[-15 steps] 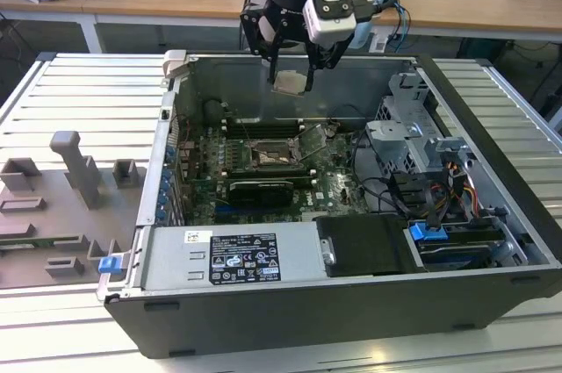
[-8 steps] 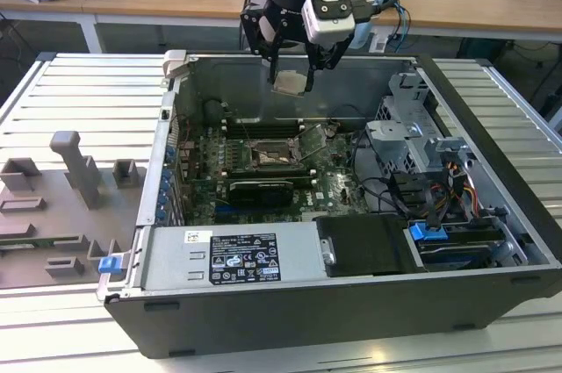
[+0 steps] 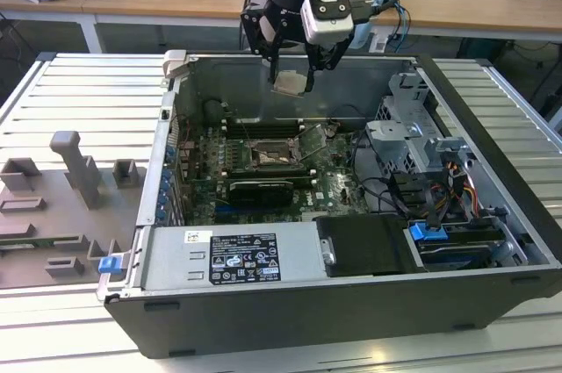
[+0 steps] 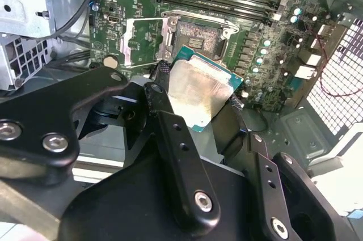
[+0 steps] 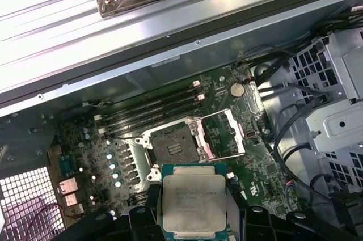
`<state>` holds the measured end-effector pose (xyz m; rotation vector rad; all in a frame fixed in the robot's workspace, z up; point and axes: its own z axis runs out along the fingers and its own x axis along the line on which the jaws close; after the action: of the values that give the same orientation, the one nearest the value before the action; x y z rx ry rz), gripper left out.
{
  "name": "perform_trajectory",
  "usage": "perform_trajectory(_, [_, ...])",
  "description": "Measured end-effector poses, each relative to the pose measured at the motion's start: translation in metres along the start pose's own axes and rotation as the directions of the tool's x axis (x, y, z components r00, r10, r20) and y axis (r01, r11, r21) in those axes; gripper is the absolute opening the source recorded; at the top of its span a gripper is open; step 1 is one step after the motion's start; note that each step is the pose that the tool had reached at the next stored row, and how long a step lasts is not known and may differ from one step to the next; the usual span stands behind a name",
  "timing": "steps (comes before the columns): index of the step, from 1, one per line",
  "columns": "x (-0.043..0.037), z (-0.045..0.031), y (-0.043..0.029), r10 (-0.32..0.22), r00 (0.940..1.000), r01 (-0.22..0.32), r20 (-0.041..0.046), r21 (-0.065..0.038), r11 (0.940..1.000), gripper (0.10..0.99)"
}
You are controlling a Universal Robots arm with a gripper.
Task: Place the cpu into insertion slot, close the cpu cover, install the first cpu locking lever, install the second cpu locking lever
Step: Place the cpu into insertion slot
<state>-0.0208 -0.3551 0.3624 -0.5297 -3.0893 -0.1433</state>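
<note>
My gripper (image 3: pixel 291 76) hangs above the open computer case, shut on the cpu (image 3: pixel 291 83), a thin square chip with a pale metal top. Both wrist views show the cpu (image 4: pixel 198 96) (image 5: pixel 193 201) pinched by its edges between the black fingers (image 4: pixel 161 91). Below and apart from it lies the insertion slot (image 3: pixel 267 155) (image 4: pixel 195 39) (image 5: pixel 173 147), its dark centre bare. The cpu cover (image 4: pixel 144 42) (image 5: pixel 224 133) stands swung open beside the slot. I can make out the locking levers.
Long memory slots (image 5: pixel 153 110) run beside the socket. A black card (image 3: pixel 259 190) lies nearer the front, and a grey power supply (image 3: pixel 233 259) fills the case's front. A drive cage with cables (image 3: pixel 421 145) stands at the exterior view's right. Grey fixtures (image 3: pixel 79 171) sit outside the case.
</note>
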Motion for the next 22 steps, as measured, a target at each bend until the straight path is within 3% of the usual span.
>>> perform_trajectory(11, [0.0, 0.0008, -0.0001, 0.054, 0.9985, -0.054, 0.0048, -0.001, 0.9985, 0.541])
perform_trajectory(22, [0.0, 0.0017, -0.0001, 0.127, 0.9918, -0.127, 0.0113, -0.003, 0.9919, 0.541])
